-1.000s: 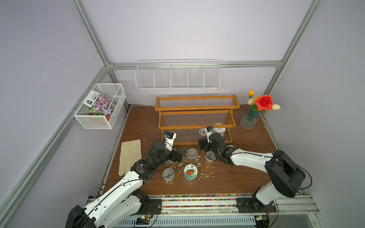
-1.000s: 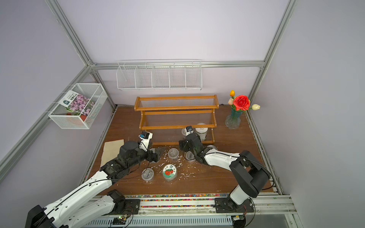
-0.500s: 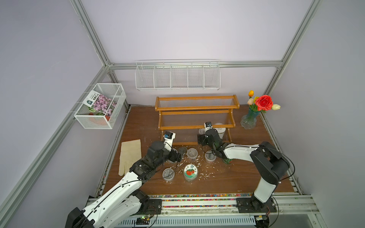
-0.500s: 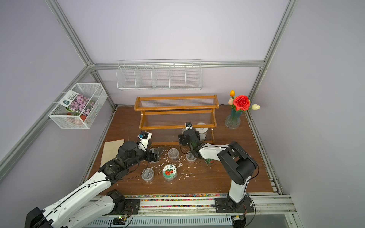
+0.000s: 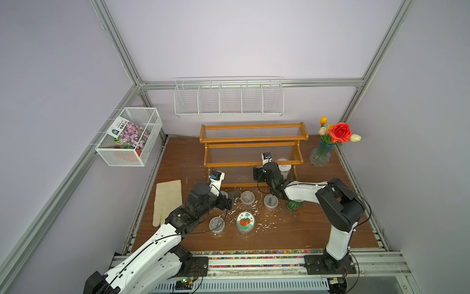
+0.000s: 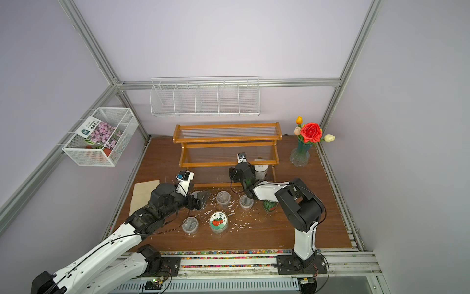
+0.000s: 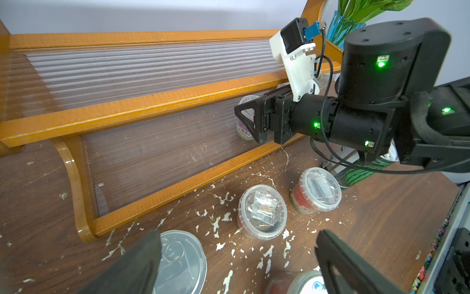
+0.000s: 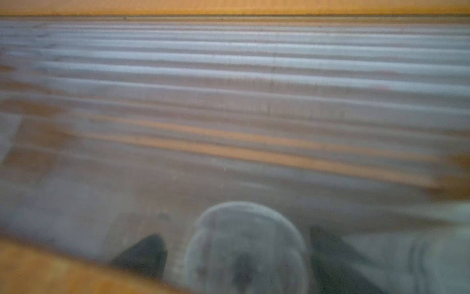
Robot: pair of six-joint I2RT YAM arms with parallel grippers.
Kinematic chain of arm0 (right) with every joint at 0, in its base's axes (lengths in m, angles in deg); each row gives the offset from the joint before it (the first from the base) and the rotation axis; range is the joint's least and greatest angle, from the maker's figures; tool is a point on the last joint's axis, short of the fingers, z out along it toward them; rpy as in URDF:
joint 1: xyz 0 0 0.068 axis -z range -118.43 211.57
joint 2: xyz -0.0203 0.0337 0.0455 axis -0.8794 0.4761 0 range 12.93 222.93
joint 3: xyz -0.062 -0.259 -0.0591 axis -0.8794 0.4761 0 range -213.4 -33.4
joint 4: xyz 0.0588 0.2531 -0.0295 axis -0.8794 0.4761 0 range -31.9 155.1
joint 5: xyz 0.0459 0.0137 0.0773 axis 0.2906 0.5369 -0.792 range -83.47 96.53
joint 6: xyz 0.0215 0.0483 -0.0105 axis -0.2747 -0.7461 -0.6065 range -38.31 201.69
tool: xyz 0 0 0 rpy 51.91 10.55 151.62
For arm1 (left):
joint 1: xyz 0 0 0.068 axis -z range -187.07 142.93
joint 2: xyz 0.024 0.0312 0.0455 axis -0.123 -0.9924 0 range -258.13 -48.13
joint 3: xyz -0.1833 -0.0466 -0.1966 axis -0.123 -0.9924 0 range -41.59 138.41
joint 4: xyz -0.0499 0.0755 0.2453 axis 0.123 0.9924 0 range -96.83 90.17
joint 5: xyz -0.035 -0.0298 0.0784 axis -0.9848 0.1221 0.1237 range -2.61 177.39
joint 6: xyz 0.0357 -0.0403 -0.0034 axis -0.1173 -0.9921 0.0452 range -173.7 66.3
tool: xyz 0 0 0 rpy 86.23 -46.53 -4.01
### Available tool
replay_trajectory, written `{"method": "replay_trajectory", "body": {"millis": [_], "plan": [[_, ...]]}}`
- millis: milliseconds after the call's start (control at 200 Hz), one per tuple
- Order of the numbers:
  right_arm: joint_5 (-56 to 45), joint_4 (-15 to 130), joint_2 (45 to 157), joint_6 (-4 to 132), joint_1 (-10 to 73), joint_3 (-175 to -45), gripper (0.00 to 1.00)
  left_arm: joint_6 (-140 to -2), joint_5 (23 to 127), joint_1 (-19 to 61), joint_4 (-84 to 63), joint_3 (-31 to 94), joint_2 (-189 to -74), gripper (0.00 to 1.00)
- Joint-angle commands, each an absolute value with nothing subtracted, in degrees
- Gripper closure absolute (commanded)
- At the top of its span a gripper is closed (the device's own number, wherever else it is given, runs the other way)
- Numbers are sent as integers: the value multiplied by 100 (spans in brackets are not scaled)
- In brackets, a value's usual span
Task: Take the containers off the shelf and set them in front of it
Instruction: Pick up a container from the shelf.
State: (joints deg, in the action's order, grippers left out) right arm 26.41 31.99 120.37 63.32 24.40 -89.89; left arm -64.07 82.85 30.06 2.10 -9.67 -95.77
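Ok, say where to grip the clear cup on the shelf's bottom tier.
Take the clear cup across its side wall, below the lid, coming level from the open front of the shelf. It stands upright, and the next tier's rail above may crowd a top-down reach.

Shelf [image 7: 152, 99]: glossy lacquered wood frame, clear ribbed plastic tiers. Table [image 7: 381, 216]: matt dark wood grain, scuffed, with white flakes. Container [image 7: 180, 257] beside left gripper [image 7: 237, 236] finger: smooth clear plastic lid. Cup [image 7: 262, 211] just ahead: clear glossy plastic.
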Motion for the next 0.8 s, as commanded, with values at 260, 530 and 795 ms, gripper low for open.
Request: {"method": "replay_trajectory", "body": {"millis": [260, 530, 795], "plan": [[2617, 3243, 12238, 6517, 2470, -9088, 16, -6363, 8232, 2958, 328, -1145, -9444, 2], [2546, 3174, 12097, 6670, 2469, -9027, 33, -6323, 8221, 2950, 408, -1178, -9384, 2], [2353, 3114, 11709, 6793, 2370, -8841, 42, -6350, 8152, 2932, 257, -1197, -9440, 2]]}}
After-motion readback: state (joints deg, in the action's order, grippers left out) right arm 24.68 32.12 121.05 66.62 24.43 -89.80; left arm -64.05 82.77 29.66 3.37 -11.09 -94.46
